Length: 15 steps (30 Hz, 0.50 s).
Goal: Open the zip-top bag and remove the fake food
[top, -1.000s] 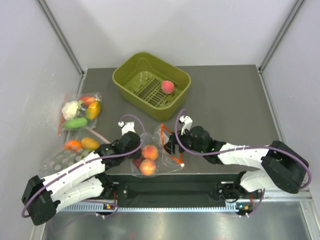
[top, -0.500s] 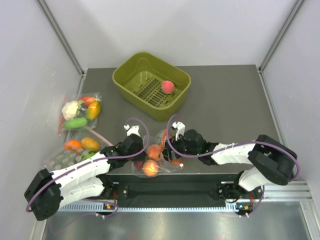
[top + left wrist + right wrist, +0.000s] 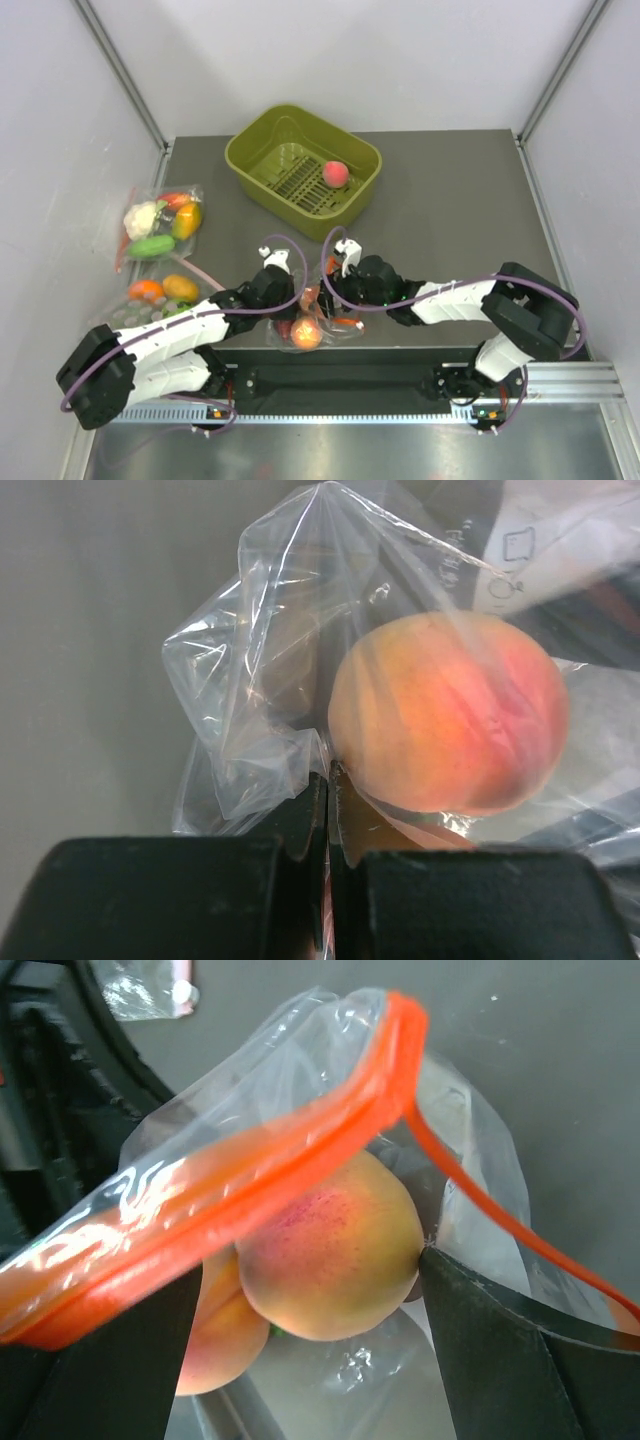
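The zip-top bag [image 3: 260, 680] lies at the near edge of the table [image 3: 450, 200], between the two arms. Its orange-red zip strip [image 3: 250, 1180] is lifted, with one lip pulled away from the other.

Two peaches and a dark red piece of the fake food [image 3: 330, 1250] sit inside the bag, touching each other. A third peach [image 3: 336, 174] rests in the olive-green basket [image 3: 262, 150] at the far side of the table, well apart from the bag.

- The left tool [image 3: 328, 780] is clenched. Its fingers pinch a fold of the clear film just beside one peach.
- The right tool [image 3: 310, 1270] is released. Its fingers are spread wide at the bag mouth, one to each side of a peach, under the raised zip strip.

The table surface is dark grey and matte. Two other clear bags lie at its left edge, one of cauliflower and cucumber [image 3: 160, 225] and one of orange and green pieces [image 3: 150, 295].

Pale grey walls [image 3: 350, 60] enclose the table on three sides, with aluminium posts [image 3: 120, 70] at the far corners. A metal rail [image 3: 560, 375] runs along the near edge by the arm bases.
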Motion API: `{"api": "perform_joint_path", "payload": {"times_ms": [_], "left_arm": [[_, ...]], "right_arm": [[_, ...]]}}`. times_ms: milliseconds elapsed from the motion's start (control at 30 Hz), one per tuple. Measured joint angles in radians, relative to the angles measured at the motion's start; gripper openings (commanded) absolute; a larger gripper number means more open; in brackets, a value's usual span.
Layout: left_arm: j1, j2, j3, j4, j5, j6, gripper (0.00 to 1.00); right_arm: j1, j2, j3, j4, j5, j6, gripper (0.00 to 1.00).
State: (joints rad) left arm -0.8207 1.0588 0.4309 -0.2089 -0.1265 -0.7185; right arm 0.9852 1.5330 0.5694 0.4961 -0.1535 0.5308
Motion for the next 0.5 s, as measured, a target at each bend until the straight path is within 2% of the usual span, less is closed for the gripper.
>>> {"api": "perform_joint_path", "payload": {"times_ms": [133,233,367,433,500], "left_arm": [[0.0,0.0,0.0,0.011,0.009,0.014,0.0],[0.0,0.0,0.0,0.03,0.026,0.016,0.0],[0.002,0.002,0.0,0.036,0.033,0.024,0.0],[0.002,0.004,0.0,0.036,0.031,0.029,0.0],[0.002,0.004,0.0,0.035,0.025,0.031,0.0]], "right_arm": [[0.002,0.033,0.015,-0.002,0.018,-0.008,0.89],[0.005,0.055,0.021,-0.002,0.024,-0.011,0.86],[0.016,0.08,0.029,0.001,0.03,-0.013,0.53],[0.018,0.08,0.029,0.004,0.035,-0.011,0.45],[0.022,0.074,0.027,0.001,0.046,-0.013,0.43]]}}
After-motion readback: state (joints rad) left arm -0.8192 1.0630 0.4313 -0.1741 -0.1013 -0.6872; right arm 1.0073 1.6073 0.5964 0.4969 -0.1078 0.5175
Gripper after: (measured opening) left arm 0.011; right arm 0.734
